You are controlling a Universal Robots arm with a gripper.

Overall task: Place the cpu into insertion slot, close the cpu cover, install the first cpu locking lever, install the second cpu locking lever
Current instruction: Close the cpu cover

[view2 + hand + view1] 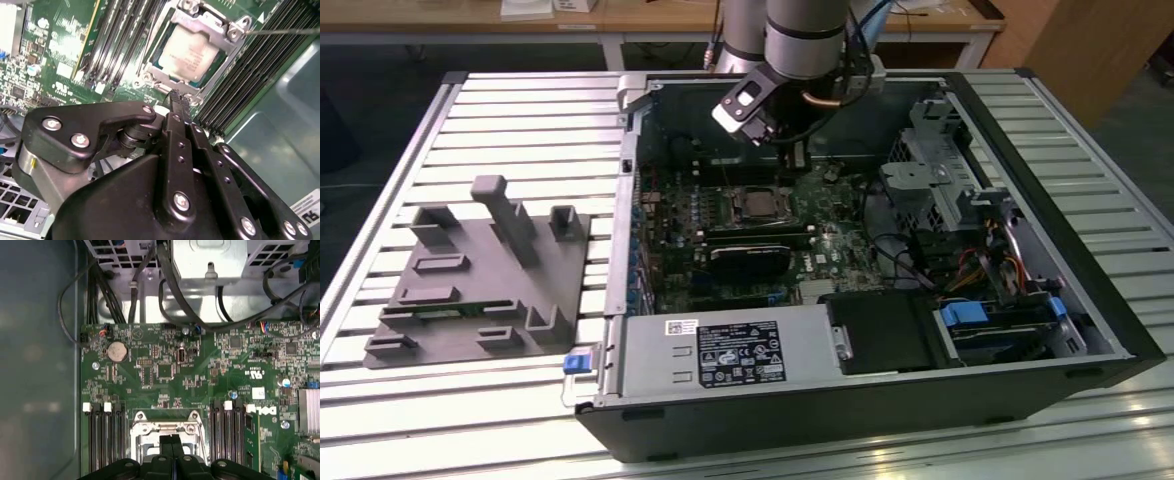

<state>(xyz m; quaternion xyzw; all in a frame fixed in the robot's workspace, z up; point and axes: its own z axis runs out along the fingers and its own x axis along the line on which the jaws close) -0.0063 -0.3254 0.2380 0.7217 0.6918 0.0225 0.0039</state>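
Observation:
The cpu (pixel 192 50), with its dull silver top, lies in the insertion slot (pixel 754 203) on the green board inside the open computer case. The silver cpu cover (pixel 200 20) lies flat around the chip. A thin locking lever (pixel 285 31) sticks out from one corner of the frame, and a second thin rod (pixel 151 37) runs along another side. My gripper (pixel 178 97) hangs just above the board at the socket's edge, with its black fingers shut and nothing between them. In the first wrist view the gripper (pixel 171 440) covers part of the metal frame (pixel 150 429).
Long black memory slots (pixel 120 35) flank the socket. A black fan block (pixel 750 262), a power supply (pixel 720 355), a drive cage (pixel 927 190) and loose cables (pixel 987 260) crowd the case. A grey fixture (pixel 480 280) stands at the exterior view's left.

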